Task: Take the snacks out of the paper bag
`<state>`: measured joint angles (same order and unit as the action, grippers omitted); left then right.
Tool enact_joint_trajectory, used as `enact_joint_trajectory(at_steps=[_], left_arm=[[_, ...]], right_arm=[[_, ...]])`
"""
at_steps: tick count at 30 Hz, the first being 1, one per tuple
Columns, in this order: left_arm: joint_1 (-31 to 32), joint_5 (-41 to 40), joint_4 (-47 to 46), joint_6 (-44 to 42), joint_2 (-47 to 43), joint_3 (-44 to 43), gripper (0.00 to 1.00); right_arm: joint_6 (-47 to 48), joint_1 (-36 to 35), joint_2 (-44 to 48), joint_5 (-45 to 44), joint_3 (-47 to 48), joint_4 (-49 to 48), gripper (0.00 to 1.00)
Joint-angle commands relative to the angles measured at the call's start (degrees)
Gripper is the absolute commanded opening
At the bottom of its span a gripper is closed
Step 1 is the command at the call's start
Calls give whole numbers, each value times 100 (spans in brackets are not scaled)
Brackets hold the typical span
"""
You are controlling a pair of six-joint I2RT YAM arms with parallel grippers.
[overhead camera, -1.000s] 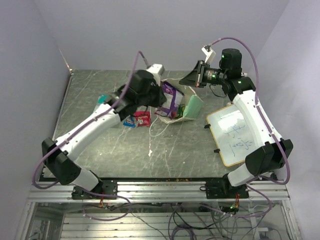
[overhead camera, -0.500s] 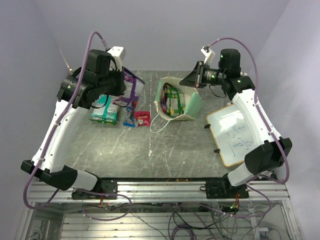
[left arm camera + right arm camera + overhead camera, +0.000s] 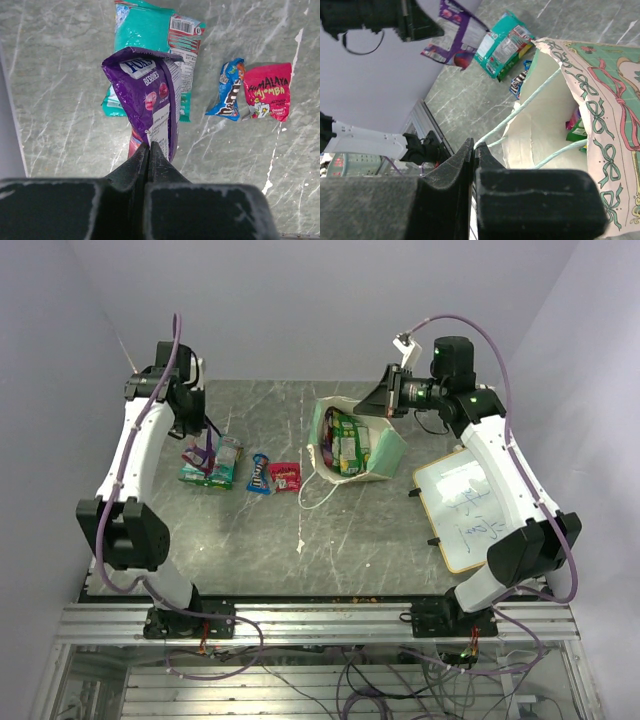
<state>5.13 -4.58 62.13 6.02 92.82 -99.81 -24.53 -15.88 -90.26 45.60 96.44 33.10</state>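
**Left end effector holds candy bag over the unloaded pile; slip and bag-tipping risks open**

Left end effector (image 3: 149,146): the jaws are pinched tight on one end of the purple candy bag (image 3: 145,95). The candy bag hangs above the green packet (image 3: 145,30) lying on the table (image 3: 50,75). The blue bar (image 3: 227,90) and red packet (image 3: 267,90) lie just beside it.

Right end effector (image 3: 472,147): the jaws are closed on a string handle (image 3: 520,112), holding up the paper bag (image 3: 388,458). The bag sits mid-table, well apart from the pile, with more snacks (image 3: 345,440) visible inside.

Risks, as judged:
- The grip is on a thin edge only, so the candy bag may slip before release.
- Released here, it lands on the green packet and may slide off.
- Pulling on a single handle could tip or drag the light paper bag, or tear it at the string.
- The whiteboard (image 3: 470,510) lies close under the right arm and could be struck.
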Motion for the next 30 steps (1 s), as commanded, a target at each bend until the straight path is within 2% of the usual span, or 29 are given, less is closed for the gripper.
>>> enact_joint_trajectory(at_steps=[1,19,30], left_arm=[[-283,775,-295,-243,426,-316,7],[-1041,2659,-574,-161,1707,-726,7],[-1127,2130,-241,-451,2195,-839,7]], right_arm=[[100,-141,-56,132,143,113,0],[163,-161,-235,68,423,224,0],[200,-155,-238,18,410,257,0]])
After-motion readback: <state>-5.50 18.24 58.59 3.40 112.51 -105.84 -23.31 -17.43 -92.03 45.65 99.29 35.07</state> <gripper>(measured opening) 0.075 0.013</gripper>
